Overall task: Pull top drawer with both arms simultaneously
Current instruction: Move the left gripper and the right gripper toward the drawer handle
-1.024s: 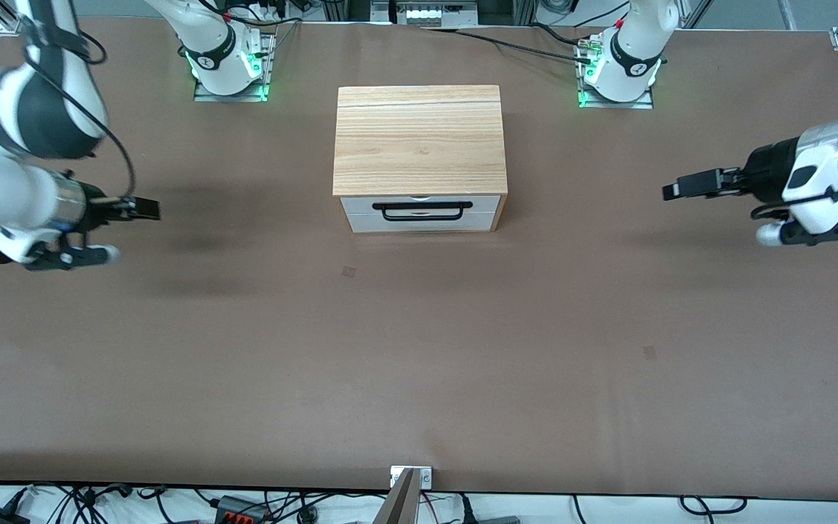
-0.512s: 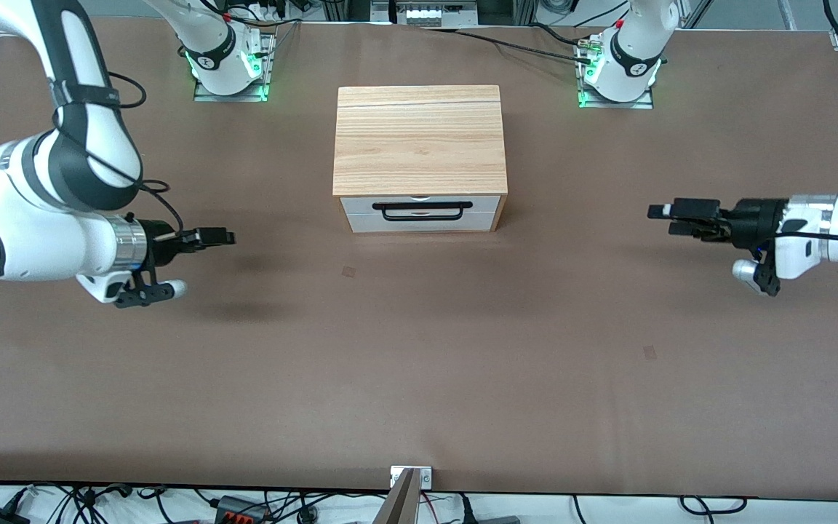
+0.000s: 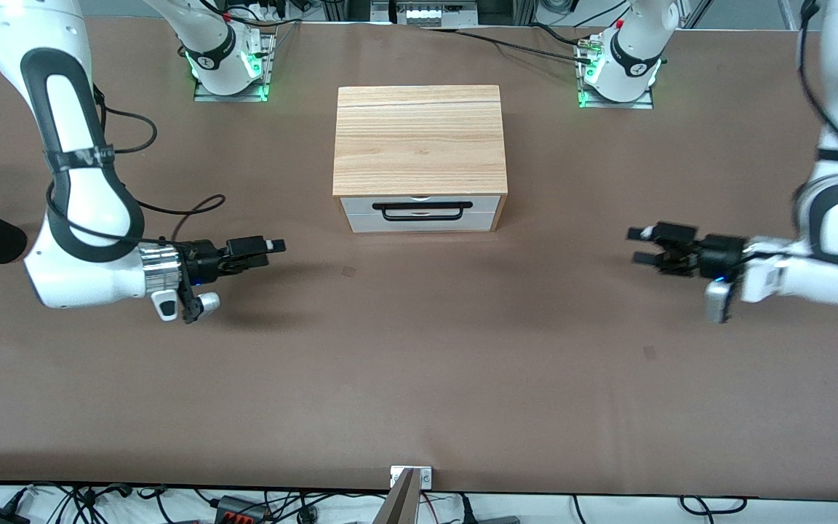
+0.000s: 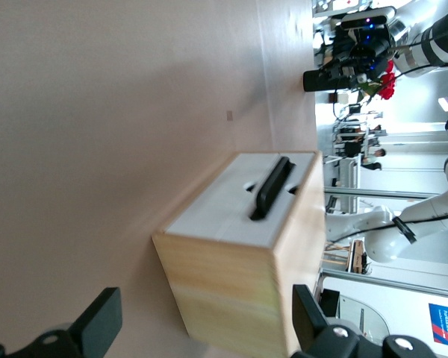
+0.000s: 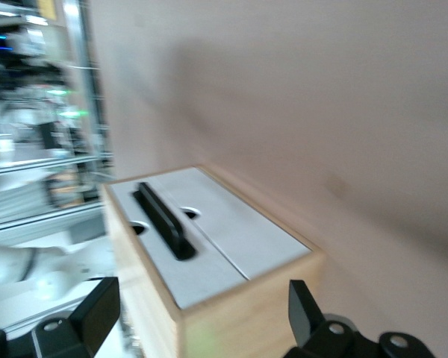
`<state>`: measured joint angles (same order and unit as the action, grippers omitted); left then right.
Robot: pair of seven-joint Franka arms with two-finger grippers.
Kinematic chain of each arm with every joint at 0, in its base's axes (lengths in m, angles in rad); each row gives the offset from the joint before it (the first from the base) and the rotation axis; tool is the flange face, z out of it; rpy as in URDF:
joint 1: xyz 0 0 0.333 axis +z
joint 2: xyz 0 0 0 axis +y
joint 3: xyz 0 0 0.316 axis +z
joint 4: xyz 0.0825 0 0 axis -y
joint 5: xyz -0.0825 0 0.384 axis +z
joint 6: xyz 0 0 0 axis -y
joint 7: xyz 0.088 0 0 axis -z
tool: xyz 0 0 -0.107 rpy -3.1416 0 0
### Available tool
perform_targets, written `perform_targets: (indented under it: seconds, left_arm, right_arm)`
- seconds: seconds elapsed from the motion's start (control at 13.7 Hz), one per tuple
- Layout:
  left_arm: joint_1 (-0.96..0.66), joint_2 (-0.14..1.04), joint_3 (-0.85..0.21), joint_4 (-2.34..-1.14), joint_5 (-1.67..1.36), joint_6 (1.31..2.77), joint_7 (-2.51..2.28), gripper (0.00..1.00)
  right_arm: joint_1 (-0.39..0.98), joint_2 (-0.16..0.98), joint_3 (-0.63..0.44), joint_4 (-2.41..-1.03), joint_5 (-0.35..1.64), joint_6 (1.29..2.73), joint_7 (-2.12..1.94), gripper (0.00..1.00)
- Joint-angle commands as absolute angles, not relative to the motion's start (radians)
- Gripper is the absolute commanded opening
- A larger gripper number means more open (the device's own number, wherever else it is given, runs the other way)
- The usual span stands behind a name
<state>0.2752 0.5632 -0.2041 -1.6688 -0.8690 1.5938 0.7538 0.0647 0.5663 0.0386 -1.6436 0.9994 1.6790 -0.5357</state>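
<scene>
The top drawer (image 3: 361,204) is shut in the light-wood cabinet (image 3: 419,138), and its black bar handle (image 3: 423,211) faces the front camera. My right gripper (image 3: 271,246) hovers open and empty over the table, well off the cabinet toward the right arm's end. My left gripper (image 3: 639,245) hovers open and empty over the table toward the left arm's end. Both point at the cabinet. The right wrist view shows the handle (image 5: 163,221) past my open right gripper (image 5: 201,321). The left wrist view shows the handle (image 4: 272,186) past my open left gripper (image 4: 201,328).
A lower white drawer front (image 3: 419,223) sits under the top one. The arm bases (image 3: 228,69) (image 3: 617,73) stand with green lights at the table's edge farthest from the front camera. Cables and a metal bracket (image 3: 410,477) line the nearest edge.
Both arms have swung in from the table's ends toward the cabinet, and both grippers now sit lower in the front view. Both grippers stayed open. The drawer has not moved.
</scene>
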Motion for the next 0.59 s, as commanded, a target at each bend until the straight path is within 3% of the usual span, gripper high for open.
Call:
perform_targets:
  seconds: [0.0,0.37,0.51]
  left_arm:
    - [0.255,0.551,-0.261,-1.749,-0.945,1.696,0.810,1.00]
    - [0.215,0.565,-0.297,-1.980,-1.390,1.764,1.002,1.00]
    - [0.183,0.568,-0.324,-2.017,-1.488,1.813,1.044,1.00]
  right_arm:
    - [0.060,0.577,0.046,-1.761,1.197,1.686,-0.730,1.00]
    - [0.168,0.673,0.049,-1.832,1.501,1.672,-0.935,1.00]
    - [0.208,0.705,0.049,-1.835,1.549,1.674,-0.981,1.00]
